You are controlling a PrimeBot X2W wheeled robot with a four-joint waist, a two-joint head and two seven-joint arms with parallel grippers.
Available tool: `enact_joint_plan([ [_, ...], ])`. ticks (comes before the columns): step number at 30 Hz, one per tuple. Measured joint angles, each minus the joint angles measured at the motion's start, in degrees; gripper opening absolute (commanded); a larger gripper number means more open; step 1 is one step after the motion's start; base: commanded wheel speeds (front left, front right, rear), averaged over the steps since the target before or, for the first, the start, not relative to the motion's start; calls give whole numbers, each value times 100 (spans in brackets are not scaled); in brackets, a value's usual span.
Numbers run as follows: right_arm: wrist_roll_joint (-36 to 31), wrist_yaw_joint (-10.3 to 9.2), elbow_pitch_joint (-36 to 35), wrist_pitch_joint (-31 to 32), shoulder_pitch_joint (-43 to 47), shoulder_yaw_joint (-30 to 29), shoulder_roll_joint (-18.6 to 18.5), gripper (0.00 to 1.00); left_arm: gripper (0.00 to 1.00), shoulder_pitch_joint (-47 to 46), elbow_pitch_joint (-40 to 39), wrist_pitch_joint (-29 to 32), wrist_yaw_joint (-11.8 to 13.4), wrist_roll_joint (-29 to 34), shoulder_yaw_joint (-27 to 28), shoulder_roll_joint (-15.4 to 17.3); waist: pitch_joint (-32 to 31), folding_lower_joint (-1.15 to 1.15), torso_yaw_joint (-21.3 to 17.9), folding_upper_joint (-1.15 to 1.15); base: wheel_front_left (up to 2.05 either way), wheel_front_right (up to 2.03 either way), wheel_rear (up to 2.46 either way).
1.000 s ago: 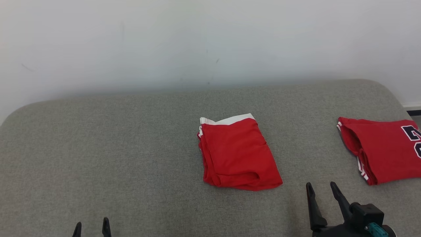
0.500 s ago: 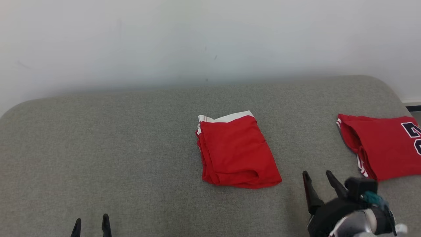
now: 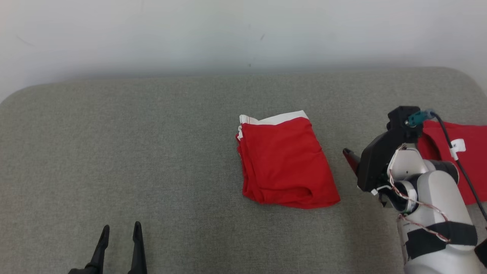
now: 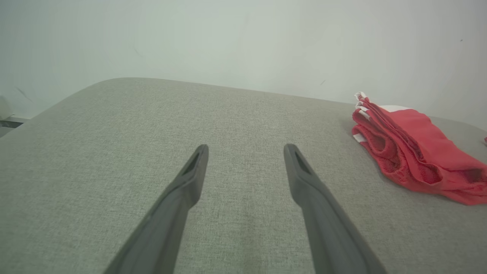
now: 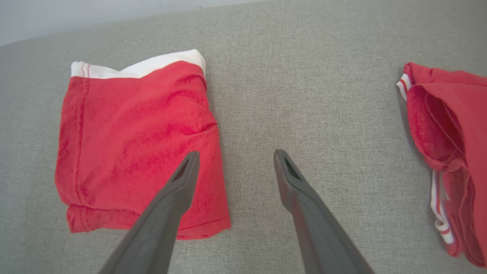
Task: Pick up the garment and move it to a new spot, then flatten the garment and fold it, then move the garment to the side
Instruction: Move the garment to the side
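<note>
A folded red garment [image 3: 285, 160] with a white band at its far edge lies at the middle of the grey fabric surface [image 3: 152, 152]. My right arm [image 3: 418, 182] is raised just right of it and points down. In the right wrist view my right gripper [image 5: 236, 153] is open and holds nothing. Its left finger is above the garment's [image 5: 137, 140] near right corner, and its right finger is above bare fabric. My left gripper [image 3: 121, 226] is open and holds nothing, low at the near left. The left wrist view shows the left gripper [image 4: 246, 146] well left of the garment [image 4: 411, 144].
A second folded red garment [image 3: 471, 152] with dark lettering and striped trim lies at the far right, partly behind my right arm; it also appears at the right edge of the right wrist view [image 5: 452, 152]. A white wall [image 3: 243, 34] runs behind the rounded surface.
My right arm has reached forward, tipping its gripper down over the gap between the two garments. The head camera has shifted. Both garments lie as before.
</note>
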Motion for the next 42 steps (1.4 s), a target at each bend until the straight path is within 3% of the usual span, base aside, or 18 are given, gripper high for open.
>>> enact_joint_plan([
  [4, -152, -1, 450, 299, -552, -16, -145, 100, 100, -165, -24, 0, -31, -43, -115, 0, 222, 0, 157, 0, 0, 0, 0],
  [10, -310, 0, 1289, 167, -1101, -44, -176, 100, 100, -273, -47, 0, -24, -88, -253, 0, 583, 1, 394, 0, 0, 0, 0],
  [20, -435, -1, 2284, -90, -1451, 20, -48, 100, 100, -338, -45, 0, 25, -124, -331, 0, 929, 0, 645, 0, 0, 0, 0],
  [25, -565, -1, 2639, -92, -1523, 322, -83, 100, 100, -391, -18, 0, 56, -157, -419, -1, 903, -1, 607, 0, 0, 0, 0],
  [26, -608, -1, 2659, -164, -1528, 380, -96, 39, 100, -391, -13, 0, 56, -156, -422, -1, 895, -1, 593, 0, 0, 0, 0],
  [27, -639, -1, 2686, -245, -1529, 413, -113, 0, 100, -391, -8, 0, 57, -157, -427, 0, 885, -1, 578, 0, 0, 0, 0],
  [35, -768, 16, 2811, -515, -1668, 1195, -261, 0, 100, -265, -26, 0, 63, -154, -354, -1, 738, 0, 352, 0, 0, 0, 0],
  [42, -416, 16, 2438, -405, -2014, 2576, -992, 0, 100, -155, -159, 0, 90, -182, -187, 0, 598, 0, -74, 0, 0, 0, 0],
])
